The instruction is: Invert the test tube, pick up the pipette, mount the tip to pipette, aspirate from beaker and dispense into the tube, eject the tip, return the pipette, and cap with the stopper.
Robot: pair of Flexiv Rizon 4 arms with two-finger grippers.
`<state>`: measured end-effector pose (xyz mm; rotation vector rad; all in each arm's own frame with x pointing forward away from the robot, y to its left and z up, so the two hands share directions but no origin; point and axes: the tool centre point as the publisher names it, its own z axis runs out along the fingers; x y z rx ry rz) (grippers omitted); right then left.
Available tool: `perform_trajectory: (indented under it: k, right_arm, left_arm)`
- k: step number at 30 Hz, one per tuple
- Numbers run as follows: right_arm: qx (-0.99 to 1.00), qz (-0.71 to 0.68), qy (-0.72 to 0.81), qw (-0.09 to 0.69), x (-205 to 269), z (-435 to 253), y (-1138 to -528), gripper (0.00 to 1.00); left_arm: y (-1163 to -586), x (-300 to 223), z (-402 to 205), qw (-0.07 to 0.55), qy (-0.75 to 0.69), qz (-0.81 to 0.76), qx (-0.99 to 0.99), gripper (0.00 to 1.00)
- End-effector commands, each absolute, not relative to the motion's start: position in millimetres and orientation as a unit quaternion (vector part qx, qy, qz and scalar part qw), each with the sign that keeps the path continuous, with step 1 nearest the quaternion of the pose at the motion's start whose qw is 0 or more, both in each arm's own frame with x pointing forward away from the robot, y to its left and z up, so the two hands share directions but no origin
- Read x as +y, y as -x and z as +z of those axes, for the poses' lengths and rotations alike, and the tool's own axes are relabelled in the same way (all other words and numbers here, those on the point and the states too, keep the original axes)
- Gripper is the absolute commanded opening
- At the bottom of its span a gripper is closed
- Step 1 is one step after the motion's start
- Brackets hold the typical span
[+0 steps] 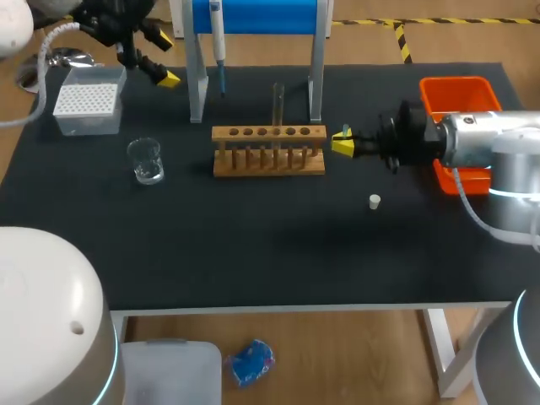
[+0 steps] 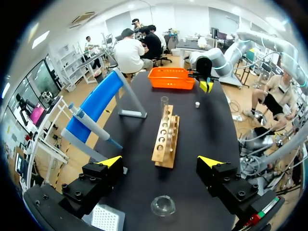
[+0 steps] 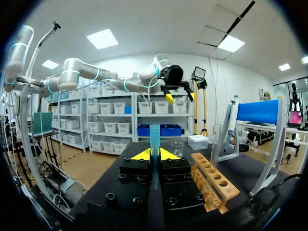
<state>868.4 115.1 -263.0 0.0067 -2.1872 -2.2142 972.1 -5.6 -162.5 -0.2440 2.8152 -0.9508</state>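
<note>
Standing near the middle of the black table (image 1: 253, 253), a wooden rack (image 1: 268, 153) is holding one glass test tube (image 1: 278, 103) upright, the tube rising well above the rack's row of holes.

Just to the right of the rack, the right gripper (image 1: 341, 142) is hanging level with the rack's end. Its yellow-tipped fingers are pressing together on a blue pipette tip (image 3: 154, 137), which is sticking up between them in the right wrist view.

Behind the rack, a blue stand (image 1: 257, 17) is straddling the far part of the table on pale legs. The pipette (image 1: 218, 38) is hanging from the stand's left side, nose down.

Behind and well to the left of the rack, the left gripper (image 1: 165, 59) is hovering above the table. Its two fingers are spread wide and are holding nothing. Farther left of the rack, the clear tip box (image 1: 87, 103) is sitting near the table's edge.

Left of the rack and slightly in front of it, the empty-looking glass beaker (image 1: 145, 160) is standing on the dark surface, apart from the box.

In front of the rack and to its right, the small white stopper (image 1: 375, 201) is lying alone on the cloth. Well to the right of the rack, an orange bin (image 1: 456, 94) is resting at the table's right edge, partly hidden behind the right arm.
</note>
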Motion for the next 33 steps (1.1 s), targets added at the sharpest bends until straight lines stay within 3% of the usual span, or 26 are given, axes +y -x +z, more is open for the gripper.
perform_trajectory:
  k: [1, 6, 12, 23, 33]
  right_arm:
    - [-0.703, -0.711, -0.001, 0.013, 115, -263, -867, 0.0]
    - [-0.703, -0.711, -0.001, 0.013, 115, -263, -867, 0.0]
    - [-0.703, -0.711, -0.001, 0.013, 115, -263, -867, 0.0]
    - [-0.703, -0.711, -0.001, 0.013, 115, -263, -867, 0.0]
    - [-0.703, -0.711, -0.001, 0.013, 115, -263, -867, 0.0]
  left_arm:
    - [-973, -6, -162, 0.078, 0.08, -0.317, 0.942, 1.0]
    - [-973, -6, -162, 0.078, 0.08, -0.317, 0.942, 1.0]
    - [-986, -23, -188, 0.092, 0.227, -0.327, 0.913, 1.0]
    - [-1008, -23, -187, 0.162, 0.352, -0.329, 0.861, 1.0]
    - [-1017, -35, -187, 0.176, 0.384, -0.298, 0.856, 1.0]
